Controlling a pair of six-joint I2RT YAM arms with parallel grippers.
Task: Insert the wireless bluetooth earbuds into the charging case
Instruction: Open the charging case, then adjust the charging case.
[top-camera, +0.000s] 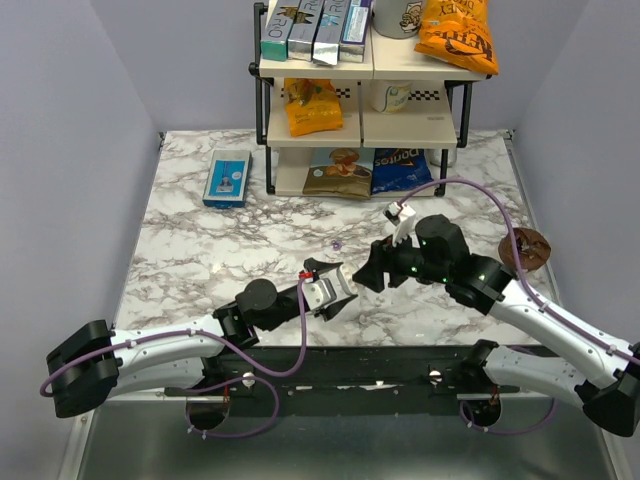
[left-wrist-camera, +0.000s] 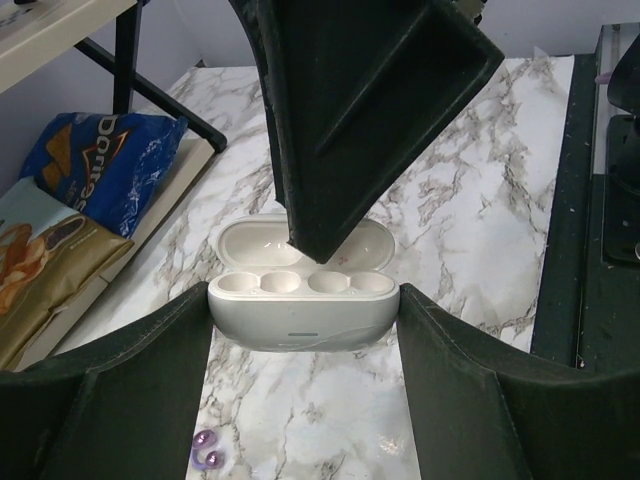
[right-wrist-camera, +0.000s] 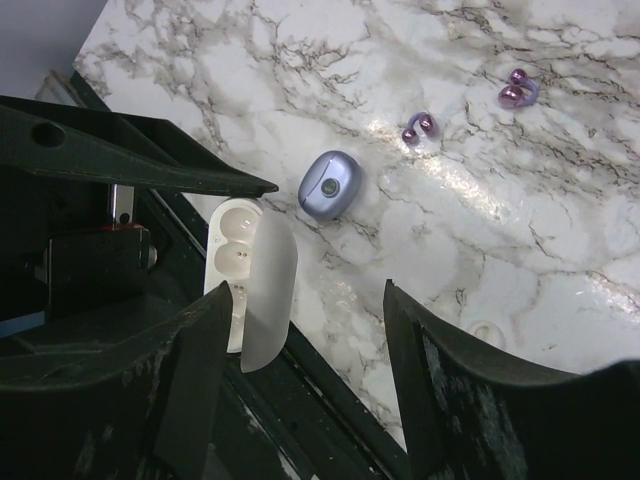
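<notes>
The left hand was clenched on the case, one finger pressed to each end of its white body, near the front middle of the worktop and apparently lifted clear of it. The lid stood open, hinged back on the far side in the left wrist view, and all four round wells showed bare. The right hand was released, jaws apart and gripping nothing, and it hovered just beside the case. In the left wrist view one right finger came down from above with its tip at the inner face of the lid; whether it touched could not be told. On the worktop just beyond the case lay a lilac oval with a darker round middle. Farther off lay an earbud, purple with two beads, and a second earbud of the same kind near it, both well apart from the case. At the back stood a rack with snack bags, a Doritos bag at its foot and a blue box to its left
</notes>
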